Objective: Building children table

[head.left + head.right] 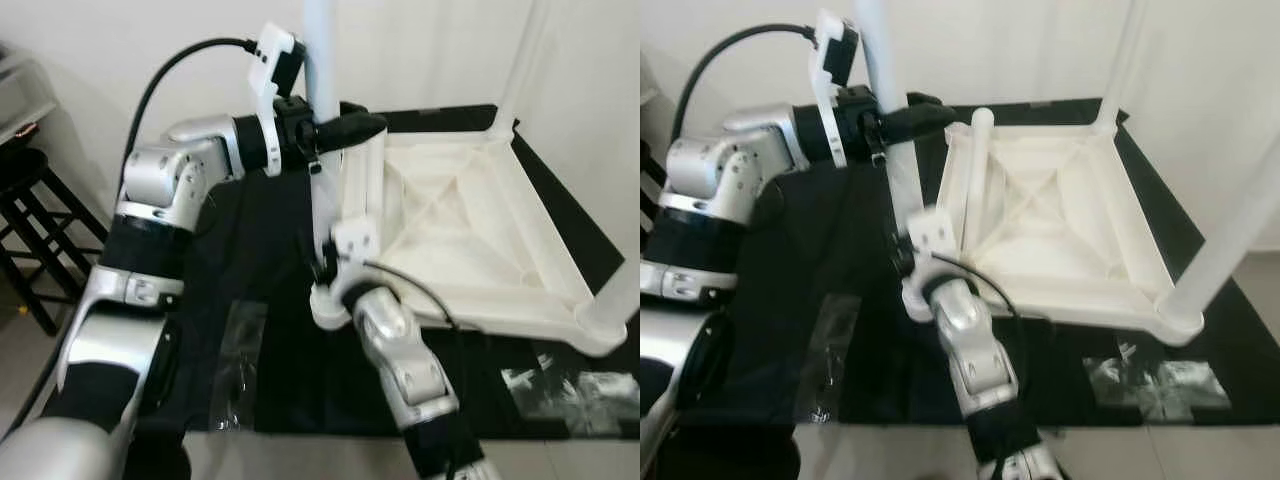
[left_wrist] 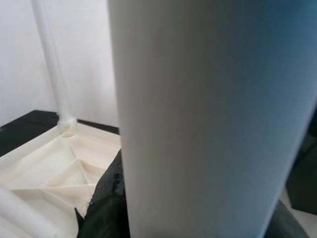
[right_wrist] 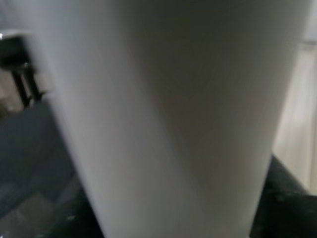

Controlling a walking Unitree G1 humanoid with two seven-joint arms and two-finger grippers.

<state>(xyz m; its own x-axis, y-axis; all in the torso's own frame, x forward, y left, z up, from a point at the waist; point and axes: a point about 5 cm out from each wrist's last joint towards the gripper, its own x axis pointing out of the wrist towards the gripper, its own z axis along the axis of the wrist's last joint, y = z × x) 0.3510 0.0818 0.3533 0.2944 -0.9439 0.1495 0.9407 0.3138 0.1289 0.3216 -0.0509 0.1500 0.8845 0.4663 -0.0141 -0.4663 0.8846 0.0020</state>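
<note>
Seating this leg (image 1: 322,120) is the step in hand, as I judge it: the white tube stands upright at the near-left corner of the upturned tabletop (image 1: 470,230), which lies underside-up on a black cloth (image 1: 270,330). My left gripper (image 1: 345,130) is clamped round the leg high up, above the tabletop's rim, its black fingers wrapping the tube. My right gripper (image 1: 322,268) is down at the leg's foot, right beside the corner socket; it seems to be holding the tube there, but its fingers are hidden behind the wrist, so I cannot tell whether they are closed. Both wrist views show the white tube close up. To do this well, I should keep the leg plumb over the socket, the lower hold steering the base and the upper one pressing straight down along the tube, not sideways, or the leg may jam or tip the tabletop. Other legs already stand at the far corner (image 1: 515,70) and the near-right corner (image 1: 625,290) of the tabletop, so I judge the build is well along. Left of the tabletop, a clear plastic bag (image 1: 238,360) lies on the cloth, and beyond the cloth's edge stands a dark stool (image 1: 30,220).
</note>
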